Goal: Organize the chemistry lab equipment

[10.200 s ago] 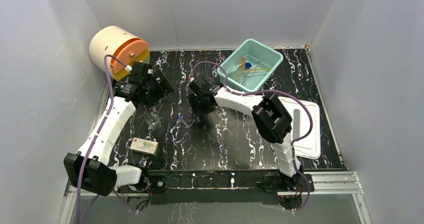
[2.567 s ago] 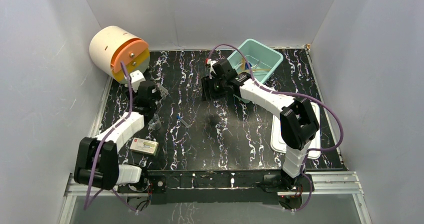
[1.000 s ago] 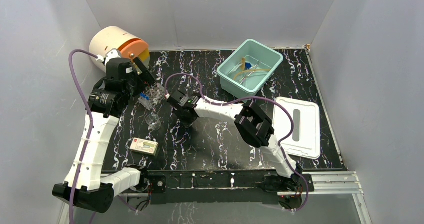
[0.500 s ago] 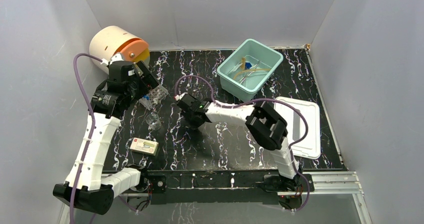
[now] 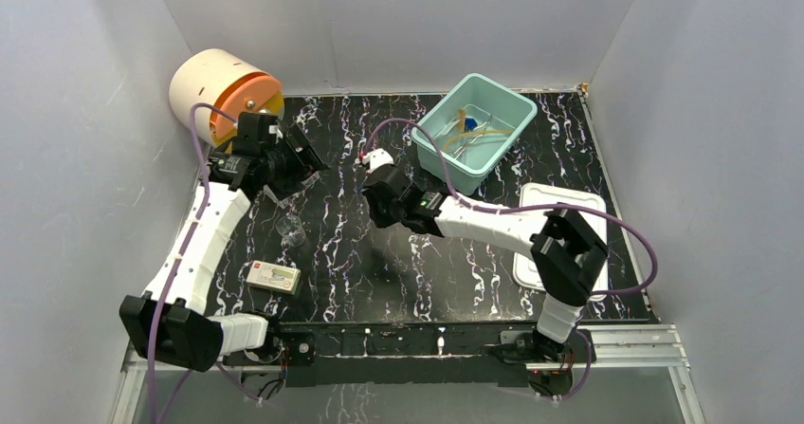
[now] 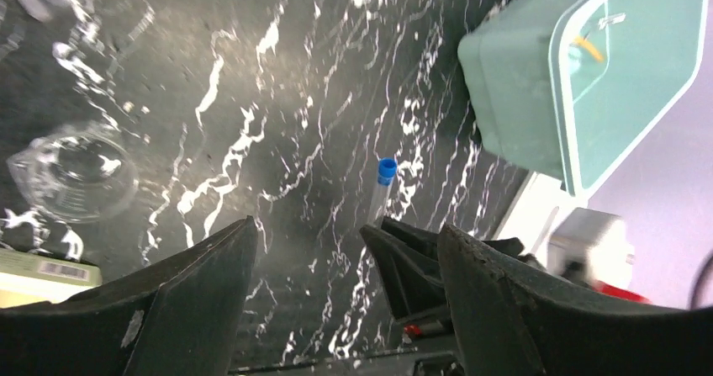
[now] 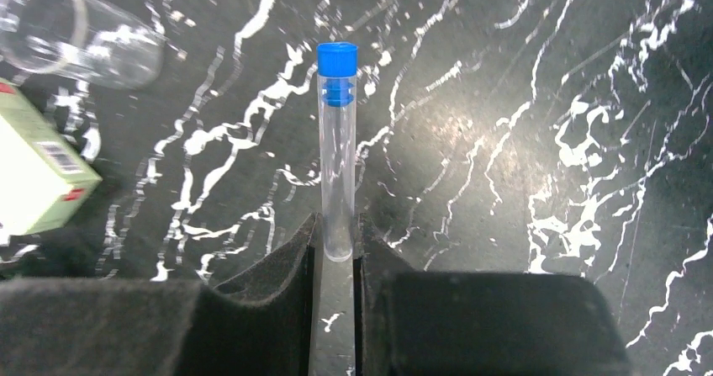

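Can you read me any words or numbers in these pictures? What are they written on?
No word or number here is clear enough to read.
Small box: it has a barcode and a red patch, but its print is too small and blurred to read.
Test tube: blue cap, no writing visible.
Teal tub: no writing visible.

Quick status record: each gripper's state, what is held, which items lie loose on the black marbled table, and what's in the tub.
left gripper: open, nothing between its fingers
right gripper: shut on clear test tube with blue cap, cap end pointing away from the wrist
loose items: clear glass beaker; small pale box with barcode
teal rectangular tub: far side, tan tubing inside
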`<act>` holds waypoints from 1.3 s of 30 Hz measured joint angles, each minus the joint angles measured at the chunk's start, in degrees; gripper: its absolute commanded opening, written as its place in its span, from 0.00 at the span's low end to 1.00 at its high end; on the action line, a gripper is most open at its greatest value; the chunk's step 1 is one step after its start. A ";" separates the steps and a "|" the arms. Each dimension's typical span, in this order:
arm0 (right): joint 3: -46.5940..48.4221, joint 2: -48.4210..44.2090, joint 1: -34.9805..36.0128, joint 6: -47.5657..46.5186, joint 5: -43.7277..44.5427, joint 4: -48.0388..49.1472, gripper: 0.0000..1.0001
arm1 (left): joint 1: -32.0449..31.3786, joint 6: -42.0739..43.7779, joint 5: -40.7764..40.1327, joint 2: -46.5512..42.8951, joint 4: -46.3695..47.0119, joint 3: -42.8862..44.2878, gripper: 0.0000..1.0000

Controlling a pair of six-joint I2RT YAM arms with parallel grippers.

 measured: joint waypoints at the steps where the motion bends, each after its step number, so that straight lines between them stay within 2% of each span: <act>1: -0.22 -0.98 0.00 0.04 -0.42 0.83 0.21 | 0.02 -0.20 1.70 0.66 0.44 -0.85 0.76; 6: -0.33 -3.69 0.00 0.07 -2.78 4.11 0.21 | 0.07 -1.14 11.08 3.69 3.82 -4.24 0.74; 11: -0.33 -3.87 0.00 -0.20 -7.17 6.03 0.22 | 0.07 -1.68 19.06 5.86 9.20 -7.06 0.52; 14: -0.33 -3.87 0.00 -0.28 -9.81 7.06 0.22 | 0.07 -1.64 21.38 6.75 10.75 -8.57 0.45; 18: -0.33 -3.87 0.00 -0.37 -11.72 7.91 0.22 | 0.07 -1.40 22.51 7.10 11.21 -10.27 0.42; 22: -0.33 -3.87 0.00 -0.50 -13.07 8.22 0.22 | 0.07 -0.85 22.53 7.10 11.15 -10.73 0.32; 26: -0.33 -3.85 0.00 -0.96 -13.92 8.26 0.22 | 0.07 -0.22 22.53 7.10 11.13 -10.73 0.28; 29: -0.33 -3.80 0.00 -1.64 -14.10 8.24 0.22 | 0.07 0.09 22.49 7.10 11.02 -10.71 0.13; 31: -0.28 -3.78 0.00 -1.88 -14.10 8.26 0.22 | 0.07 0.57 22.32 7.13 10.82 -10.71 0.08; 32: -0.20 -3.78 0.00 -1.99 -14.12 8.26 0.27 | 0.13 1.11 21.94 7.13 10.67 -10.71 0.08; 33: -0.07 -3.67 0.00 -2.01 -14.12 8.26 0.41 | 0.13 1.40 21.84 7.10 10.67 -10.71 0.08; 35: 0.55 -3.06 0.00 -1.92 -13.90 8.02 0.59 | 0.13 1.90 21.35 7.10 10.67 -10.71 0.08; 36: 0.70 -3.02 0.00 -1.99 -13.70 7.76 0.63 | 0.13 2.40 20.50 7.06 10.62 -10.58 0.08; 39: 1.27 -3.02 0.00 -1.62 -12.68 6.88 0.65 | 0.07 4.00 17.38 6.73 10.43 -9.92 0.08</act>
